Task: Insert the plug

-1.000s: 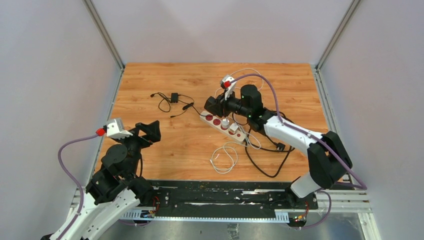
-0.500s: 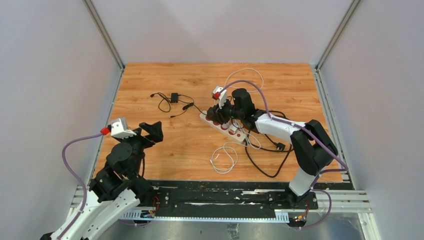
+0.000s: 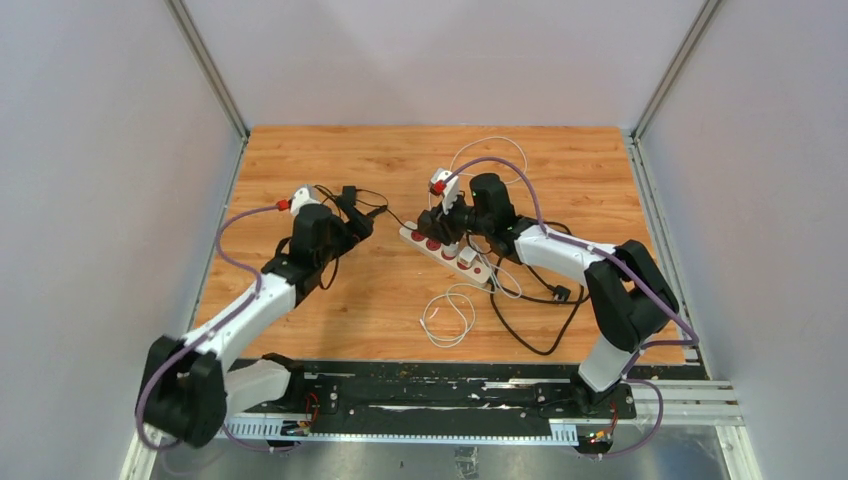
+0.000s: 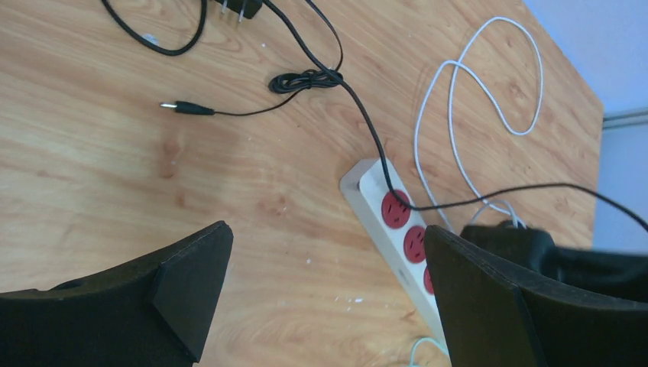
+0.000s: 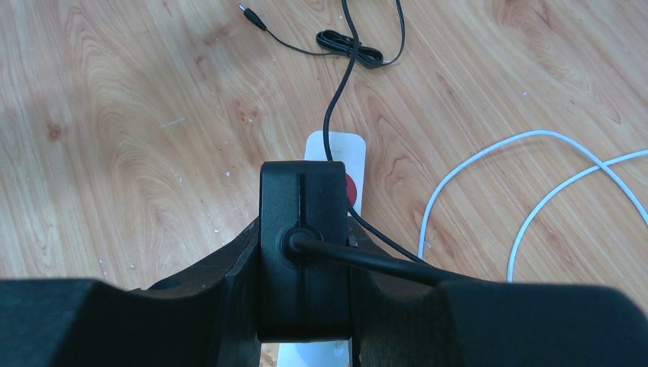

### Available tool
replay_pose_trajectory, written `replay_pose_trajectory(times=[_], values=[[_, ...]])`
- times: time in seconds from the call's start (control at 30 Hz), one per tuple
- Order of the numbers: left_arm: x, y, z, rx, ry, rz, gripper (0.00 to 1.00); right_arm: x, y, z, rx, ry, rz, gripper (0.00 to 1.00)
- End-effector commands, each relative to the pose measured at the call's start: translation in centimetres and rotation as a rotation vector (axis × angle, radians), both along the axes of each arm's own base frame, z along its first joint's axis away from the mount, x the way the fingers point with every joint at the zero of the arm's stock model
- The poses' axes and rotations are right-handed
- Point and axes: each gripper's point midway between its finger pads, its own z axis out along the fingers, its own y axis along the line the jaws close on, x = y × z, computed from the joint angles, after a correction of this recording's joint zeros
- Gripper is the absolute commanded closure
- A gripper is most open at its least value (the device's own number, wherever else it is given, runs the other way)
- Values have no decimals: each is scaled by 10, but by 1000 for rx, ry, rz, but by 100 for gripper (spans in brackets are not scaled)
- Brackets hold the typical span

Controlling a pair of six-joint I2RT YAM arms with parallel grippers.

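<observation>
A white power strip (image 3: pixel 447 250) with red sockets lies at the table's middle; it shows in the left wrist view (image 4: pixel 380 206) and the right wrist view (image 5: pixel 336 145). My right gripper (image 3: pixel 440 222) is shut on a black plug (image 5: pixel 304 256) and holds it right over the strip's far end, its cable (image 5: pixel 382 264) trailing right. My left gripper (image 3: pixel 352 222) is open and empty, hovering left of the strip; its fingers (image 4: pixel 191 283) frame wood and part of the strip.
A black adapter (image 3: pixel 349 195) with a thin cable and barrel jack (image 4: pixel 187 108) lies far left of the strip. White cables loop behind (image 3: pixel 490 150) and in front (image 3: pixel 450 315) of the strip. White plugs (image 3: pixel 465 258) sit in its near sockets.
My left arm has swung from the near left corner far out toward the black adapter and strip. My right gripper, with the plug, has moved down toward the strip and then held almost still.
</observation>
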Motion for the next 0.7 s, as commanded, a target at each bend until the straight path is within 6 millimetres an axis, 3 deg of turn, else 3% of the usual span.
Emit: replay_pose_trajectory(times=[0.0,0.2,0.47,0.5,0.6,0.67], values=[[51,-39,15,-259,-24,-76,1,0,4,25,68,-34,25,100],[106,-55,-28,-266,95,-42,7,3,6,28,82,-41,29,100],[150,-59,-84,-251,194,-7,26,5,4,31,73,-47,34,100],[155,-61,-87,-250,199,-12,34,5,4,29,66,-49,38,100],[171,-73,-88,-265,196,-47,81,5,0,23,43,-44,35,100],[182,-76,-83,-270,179,-53,100,8,-3,18,29,-40,25,100]])
